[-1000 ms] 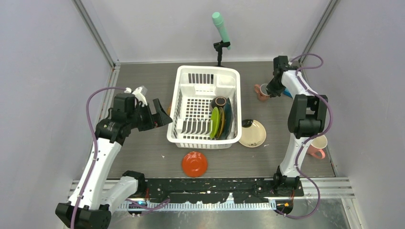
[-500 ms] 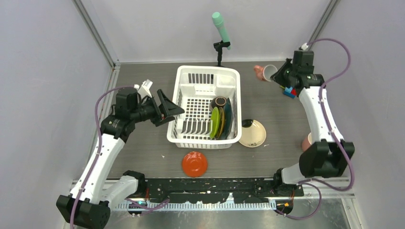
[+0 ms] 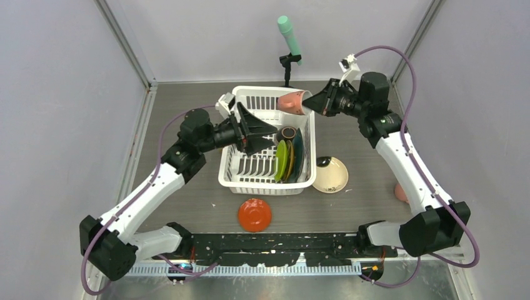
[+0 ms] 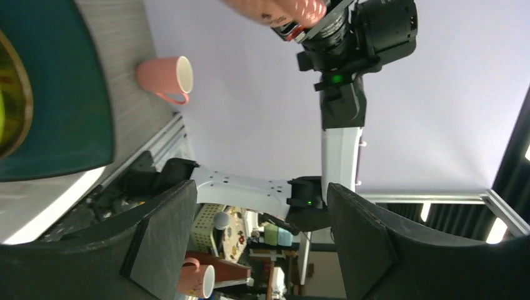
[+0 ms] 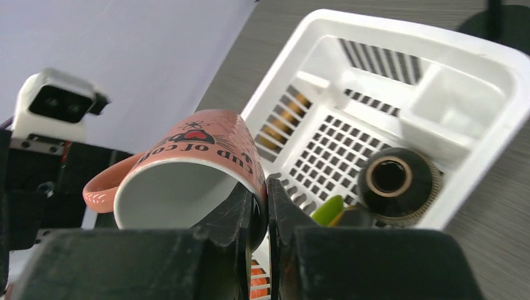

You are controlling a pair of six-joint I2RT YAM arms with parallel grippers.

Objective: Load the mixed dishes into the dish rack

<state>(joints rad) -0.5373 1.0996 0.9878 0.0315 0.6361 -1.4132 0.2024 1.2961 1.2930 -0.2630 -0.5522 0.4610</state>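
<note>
Three dishes point(image 3: 289, 156) are standing in the rack point(image 3: 228, 159), and my right pincer point(image 3: 310, 103) is gripping a mug point(image 3: 290, 102) by its rim above the far corner. My left pincer point(image 3: 265, 132) is hovering open and empty; red dish point(image 3: 254, 214), cream plate point(image 3: 331, 175) and second mug point(image 4: 165, 76) are waiting on the table point(image 3: 187, 187).

Black lettering "cup of cof…" under a small heart on the pink mug point(image 5: 200, 147); remaining letters out of sight
</note>
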